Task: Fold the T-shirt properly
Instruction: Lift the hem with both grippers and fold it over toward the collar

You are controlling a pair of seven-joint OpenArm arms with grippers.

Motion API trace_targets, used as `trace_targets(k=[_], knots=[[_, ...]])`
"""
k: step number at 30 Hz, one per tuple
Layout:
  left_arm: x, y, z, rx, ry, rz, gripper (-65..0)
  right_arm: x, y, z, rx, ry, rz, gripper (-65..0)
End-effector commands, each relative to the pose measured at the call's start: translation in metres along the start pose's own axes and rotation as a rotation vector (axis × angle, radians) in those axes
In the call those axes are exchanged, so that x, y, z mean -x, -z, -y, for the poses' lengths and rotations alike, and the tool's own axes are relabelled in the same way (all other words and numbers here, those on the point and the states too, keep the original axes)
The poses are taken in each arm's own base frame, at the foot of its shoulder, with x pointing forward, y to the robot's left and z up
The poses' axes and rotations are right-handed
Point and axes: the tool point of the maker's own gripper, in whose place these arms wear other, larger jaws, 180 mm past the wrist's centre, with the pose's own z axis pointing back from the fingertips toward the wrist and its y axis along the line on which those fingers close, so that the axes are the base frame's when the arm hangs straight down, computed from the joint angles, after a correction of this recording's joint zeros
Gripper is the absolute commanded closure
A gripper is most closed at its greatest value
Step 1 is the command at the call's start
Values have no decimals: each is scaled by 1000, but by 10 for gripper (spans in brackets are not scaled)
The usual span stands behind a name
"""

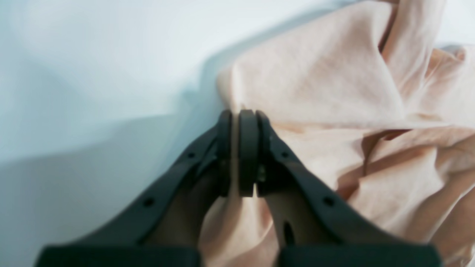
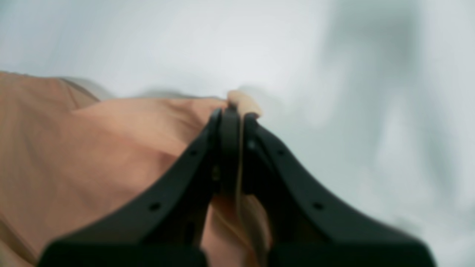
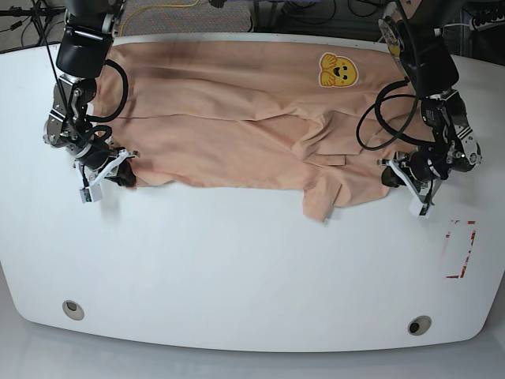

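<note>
The peach T-shirt (image 3: 237, 118) lies spread across the far half of the white table (image 3: 252, 268), its yellow emblem (image 3: 338, 69) at the far right. My left gripper (image 3: 388, 178) sits at the shirt's near right corner, shut on a pinch of the cloth (image 1: 315, 74); the fabric runs between its black pads (image 1: 248, 148). My right gripper (image 3: 126, 175) is at the near left corner, shut on the shirt's edge (image 2: 111, 148), with a fold of cloth poking out past its fingertips (image 2: 230, 126). A flap of the shirt (image 3: 319, 204) hangs toward me near the middle.
A red rectangular marking (image 3: 460, 249) sits on the table at the right. Two round holes (image 3: 72, 309) (image 3: 419, 325) lie near the front edge. Cables and equipment crowd the space behind the table's far edge.
</note>
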Motion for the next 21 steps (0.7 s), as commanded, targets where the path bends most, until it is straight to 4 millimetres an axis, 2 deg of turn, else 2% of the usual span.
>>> trace_targets(k=[1,7,13,21], knots=[[-9,-8,-5,-37,38,-4,-17,2,-3,7,25,-36,-51,0],[-35,-29,-6,-90,106,52,-17,-18,-12,1,38,-114,-47,0],[-69,-49,-5,-132,165,104,-17,-44,-25,-7,57,-209,-39,0],[-91,-65,-5,-170,201,119,-18,-66,-49,0,125,-252,-29,0]])
